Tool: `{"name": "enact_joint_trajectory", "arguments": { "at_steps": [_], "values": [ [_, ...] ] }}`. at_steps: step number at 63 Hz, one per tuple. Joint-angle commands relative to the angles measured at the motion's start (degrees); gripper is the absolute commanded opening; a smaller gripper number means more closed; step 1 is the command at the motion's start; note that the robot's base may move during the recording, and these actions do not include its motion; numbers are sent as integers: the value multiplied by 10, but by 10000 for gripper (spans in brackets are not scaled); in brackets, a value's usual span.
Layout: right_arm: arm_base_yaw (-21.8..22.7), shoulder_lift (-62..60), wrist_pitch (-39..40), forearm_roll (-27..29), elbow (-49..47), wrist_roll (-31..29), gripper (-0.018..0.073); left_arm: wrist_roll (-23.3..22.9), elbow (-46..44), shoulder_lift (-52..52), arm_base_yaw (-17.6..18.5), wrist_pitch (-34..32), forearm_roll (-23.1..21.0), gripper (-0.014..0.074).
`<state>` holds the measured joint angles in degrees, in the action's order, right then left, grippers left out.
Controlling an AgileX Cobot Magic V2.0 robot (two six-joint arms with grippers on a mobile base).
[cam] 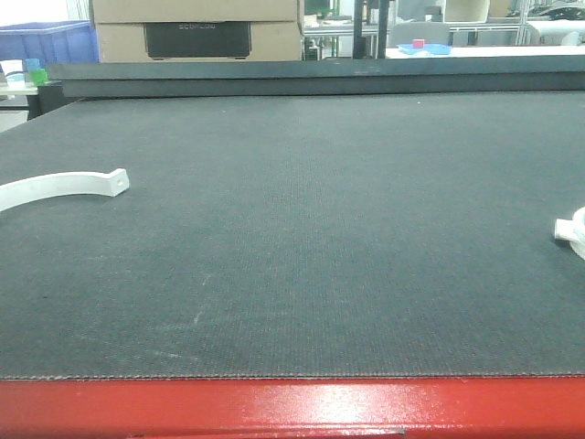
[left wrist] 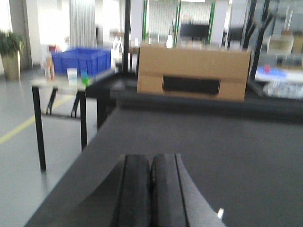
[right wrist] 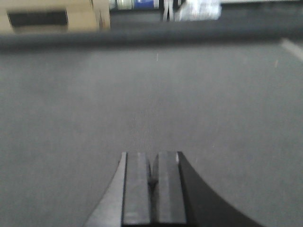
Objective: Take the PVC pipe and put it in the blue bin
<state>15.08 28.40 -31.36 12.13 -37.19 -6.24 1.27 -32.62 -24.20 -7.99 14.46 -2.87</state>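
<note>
Lying flat on the dark mat (cam: 302,229) at its left edge is a white curved piece (cam: 64,187), an arc with a small tab and hole at its right end. It may be the PVC pipe, though the front view does not settle that. A second white piece (cam: 573,232) pokes in at the mat's right edge, mostly cut off by the frame. Both sit well apart, with bare mat between them, and neither touches a gripper. The blue bin (cam: 47,40) stands beyond the far left corner of the table, off the mat. The left wrist view shows it again on a small side table (left wrist: 52,84), with a few cups just beside it. A cardboard box (cam: 196,27) sits at the far edge, right of the bin, and farther right is a blue tray (cam: 425,48) with a small pink block on it. The left gripper (left wrist: 151,163) hangs low over the mat's left side with its fingers pressed together and nothing between them. The right gripper (right wrist: 152,163) is likewise closed on nothing, over bare mat. A red table edge (cam: 292,407) runs along the near side.
</note>
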Motion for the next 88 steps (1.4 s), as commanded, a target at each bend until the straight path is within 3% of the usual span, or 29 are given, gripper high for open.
{"name": "enact_joint_trajectory", "arguments": {
  "at_steps": [1, 21, 46, 67, 88],
  "values": [
    [1, 61, -38, 2, -45, 2, -163, 0, -32, -58, 3, 13, -6, -111],
    [1, 250, -142, 2, -140, 2, -163, 0, -101, -198, 3, 8, -10, -111],
    [1, 280, -50, 46, -148, 2, -163, 0, -104, -308, 3, 10, -10, -106],
    [1, 280, -23, 47, -148, 2, -163, 0, -104, -369, 3, -5, -10, 169],
    [1, 282, -18, 50, -148, 2, -163, 0, -104, -424, 3, -63, -10, 183]
  ]
}}
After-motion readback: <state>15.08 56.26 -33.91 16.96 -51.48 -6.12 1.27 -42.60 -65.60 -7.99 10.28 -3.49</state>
